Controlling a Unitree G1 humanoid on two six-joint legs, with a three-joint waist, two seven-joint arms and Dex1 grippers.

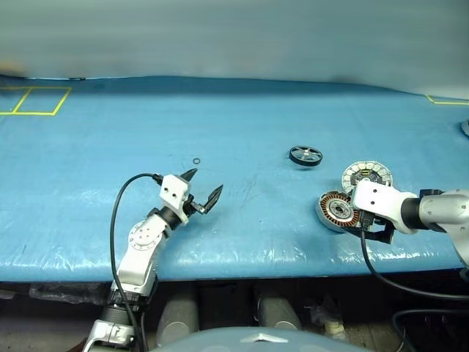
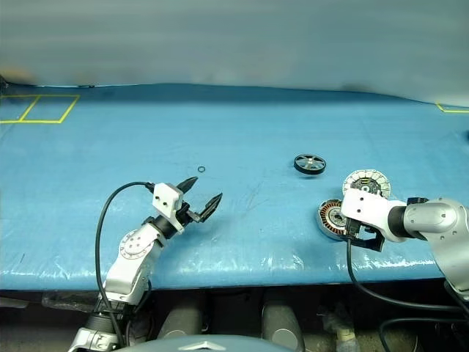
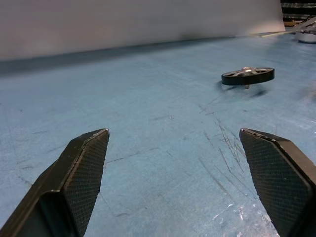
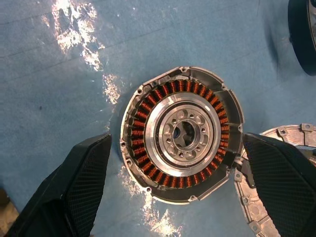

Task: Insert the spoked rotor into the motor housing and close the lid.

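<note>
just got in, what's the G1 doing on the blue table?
Motor assembly, nothing fitted yet. The right gripper hangs open over the motor housing, holding nothing; the lid lies beside the housing, ribbed face up. The spoked rotor sits alone on the blue table. The left gripper is open and empty, pointing toward the rotor.

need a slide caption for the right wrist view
Open right end effector poised above the motor housing, copper windings up, with the lid touching its edge on the blue table.
</note>
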